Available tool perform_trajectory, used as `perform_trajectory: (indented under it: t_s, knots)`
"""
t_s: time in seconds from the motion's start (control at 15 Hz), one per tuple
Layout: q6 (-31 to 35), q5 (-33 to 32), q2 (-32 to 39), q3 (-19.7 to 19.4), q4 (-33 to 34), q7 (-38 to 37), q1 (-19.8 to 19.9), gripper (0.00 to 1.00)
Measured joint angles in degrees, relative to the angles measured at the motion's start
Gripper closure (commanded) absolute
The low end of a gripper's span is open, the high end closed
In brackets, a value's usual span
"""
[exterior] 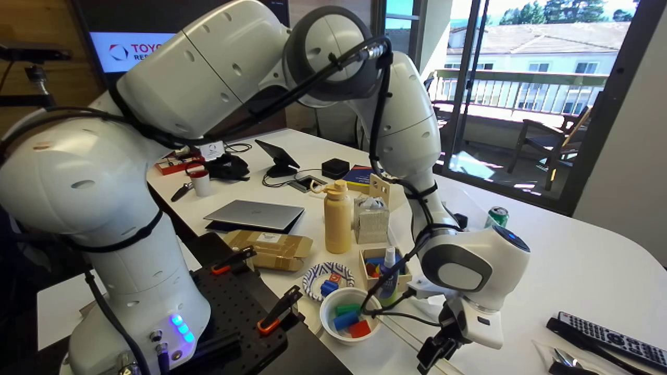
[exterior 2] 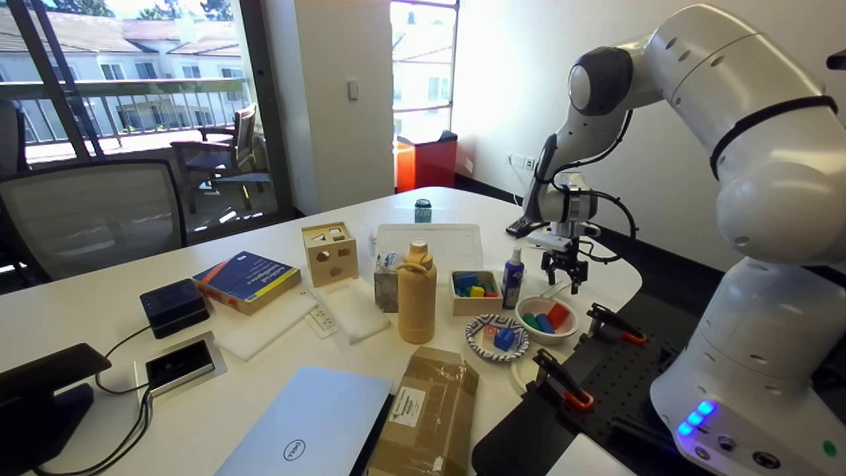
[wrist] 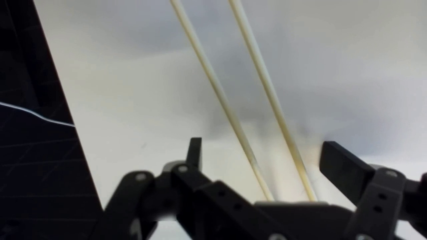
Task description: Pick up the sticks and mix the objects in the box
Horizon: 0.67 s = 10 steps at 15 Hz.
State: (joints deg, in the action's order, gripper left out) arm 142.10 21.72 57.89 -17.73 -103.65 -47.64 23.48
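Spanning both sticks (wrist: 273, 100) with a wide spread, the claw (wrist: 262, 148) seems placed so one squeeze could gather the pair for stirring the blocks (exterior 2: 466, 281) in the box (exterior 2: 476, 307).

In an exterior view the camera looks down over the surface (exterior: 552, 260) from beside the arm (exterior: 229, 62), the white bowl (exterior: 338, 337) nearer than the laptop (exterior: 255, 214); in an exterior view it faces roughly back across a brown parcel (exterior 2: 433, 423). Both exterior views share the arm and the surface from laptop to bowl. The wrist view looks closely down past parted jaws onto the sticks (wrist: 272, 93).
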Motion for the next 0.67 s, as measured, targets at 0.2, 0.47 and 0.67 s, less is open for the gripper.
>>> perform_trajectory:
  t_s: [0.2, 0.47, 0.67]
  knots:
    - [-0.01, 0.0, 0.01, 0.01, 0.7, 0.0, -0.06, 0.65]
    - [-0.01, 0.0, 0.15, 0.03, 0.77, 0.0, -0.09, 0.95]
    - [-0.5, 0.0, 0.27, -0.1, 0.74, 0.0, -0.12, 0.95]
